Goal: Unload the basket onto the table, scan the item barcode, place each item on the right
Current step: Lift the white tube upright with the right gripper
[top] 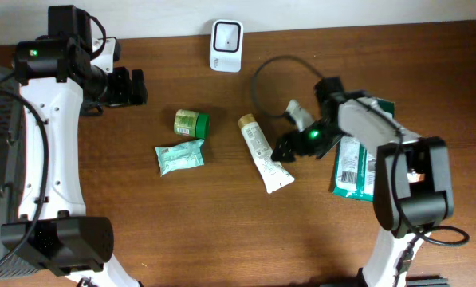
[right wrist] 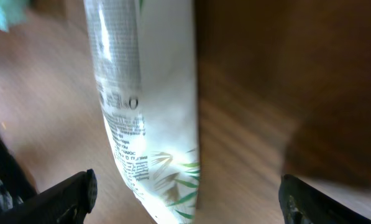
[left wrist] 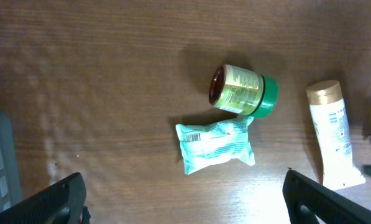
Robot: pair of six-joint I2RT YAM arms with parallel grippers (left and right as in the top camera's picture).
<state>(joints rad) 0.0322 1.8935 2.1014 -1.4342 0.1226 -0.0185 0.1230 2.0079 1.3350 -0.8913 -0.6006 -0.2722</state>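
Dark wood-grain tabletop (top: 222,231), smooth, low sheen. White plastic tube (top: 263,153), glossy, printed; cap (left wrist: 324,92) shiny metallic gold. The jar (top: 191,122) has a glossy printed label, a glossy brown base and a smooth green plastic lid (left wrist: 269,98). Teal film pouch (top: 180,157), crinkled, slightly shiny. Far scanner (top: 226,35): smooth white plastic. Right packet (top: 351,171): glossy film.

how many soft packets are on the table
2: a teal pack next to the green-lidded jar, and a green packet partly under the right arm, which may hide more.

tube (right wrist: 148,112): blurred, print unreadable, cut by top edge | green packet (top: 349,171): partly under right arm (top: 373,123)
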